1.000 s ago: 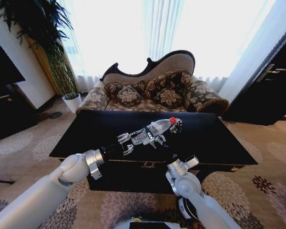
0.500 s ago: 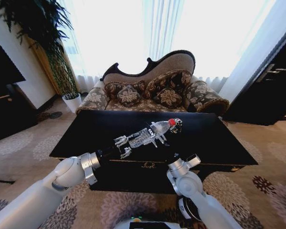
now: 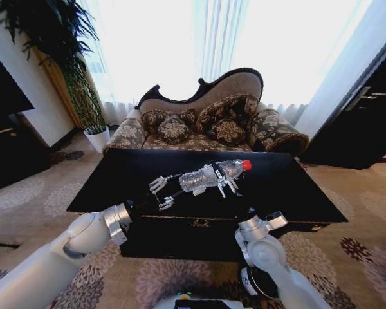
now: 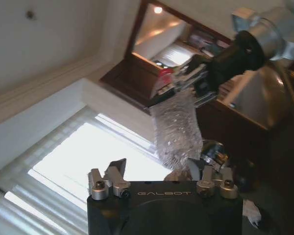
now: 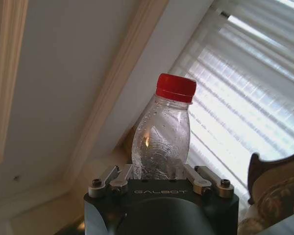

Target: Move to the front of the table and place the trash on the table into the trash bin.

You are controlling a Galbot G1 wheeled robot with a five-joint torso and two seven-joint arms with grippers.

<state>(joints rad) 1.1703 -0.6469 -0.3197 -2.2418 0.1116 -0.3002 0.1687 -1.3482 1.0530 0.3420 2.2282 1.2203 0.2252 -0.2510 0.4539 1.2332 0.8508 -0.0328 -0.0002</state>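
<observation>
Right gripper [image 3: 220, 183] pinches the clear bottle [image 3: 209, 175] by its body, red cap [image 3: 246, 165] pointing right, held above the middle of the black table [image 3: 289, 190]. Left gripper [image 3: 159, 194] hovers just beside the bottle's base, fingers spread, apparently not touching it.

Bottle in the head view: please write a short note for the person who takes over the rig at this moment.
Right gripper: shut on the bottle, holding it in the air over the table.
Left gripper: open, close to the bottle's base, holding nothing.
Done: the bottle is off the table.
Left: carry it to the trash bin and drop it in.
</observation>
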